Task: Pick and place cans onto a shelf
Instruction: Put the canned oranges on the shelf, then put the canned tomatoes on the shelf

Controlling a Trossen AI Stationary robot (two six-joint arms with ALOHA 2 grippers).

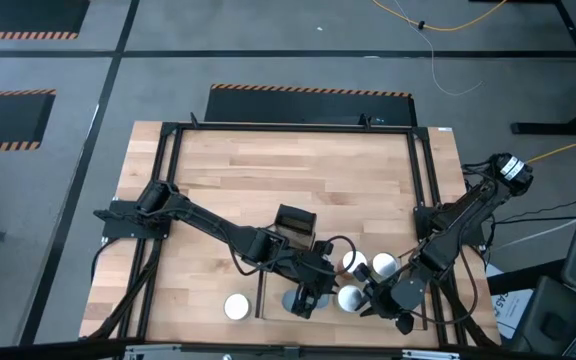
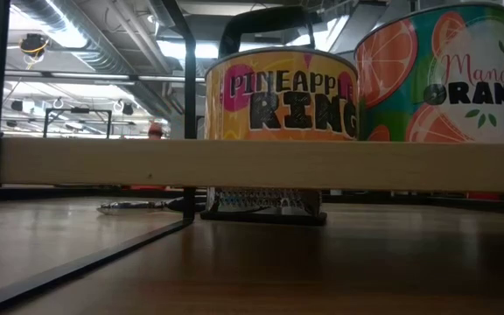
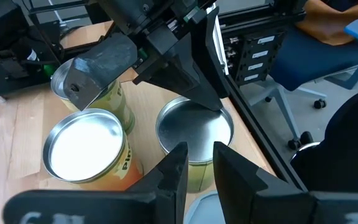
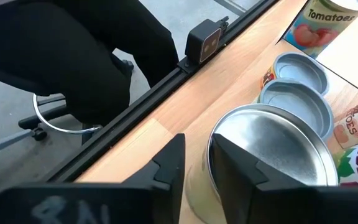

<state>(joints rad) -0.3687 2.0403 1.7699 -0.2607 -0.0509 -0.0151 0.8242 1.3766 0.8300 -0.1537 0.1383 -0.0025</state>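
The shelf's light-wood board [image 2: 103, 164] carries a pineapple can [image 2: 280, 96] and a mandarin-orange can [image 2: 444, 70]. My right gripper [image 1: 368, 298] is opening at a silver-topped can [image 3: 194, 127] near the table's front edge, also in its wrist view [image 4: 272, 149]. My left gripper [image 1: 306, 300] hovers beside it, fingers [image 3: 176, 168] almost together, over a pale-blue can top [image 3: 210, 210]. I cannot tell if it touches that top. A white-topped can [image 3: 86, 149] and another can [image 3: 61, 81] stand behind, and one can [image 1: 236, 305] stands alone to the left. My right gripper straddles the silver-topped can's raised rim [image 4: 211, 155], one finger over the top and one outside the wall. In the left wrist view the fingers slant down onto the rim [image 3: 215, 112] from above. The can stands upright on the wood.
A small black box [image 1: 293, 225] lies behind the cans, also under the board in the low view [image 2: 265, 206]. Black frame rails [image 4: 166, 81] run along the front edge. Two pale-blue can tops [image 4: 298, 84] and a tomato can [image 4: 328, 18] stand close to the right gripper.
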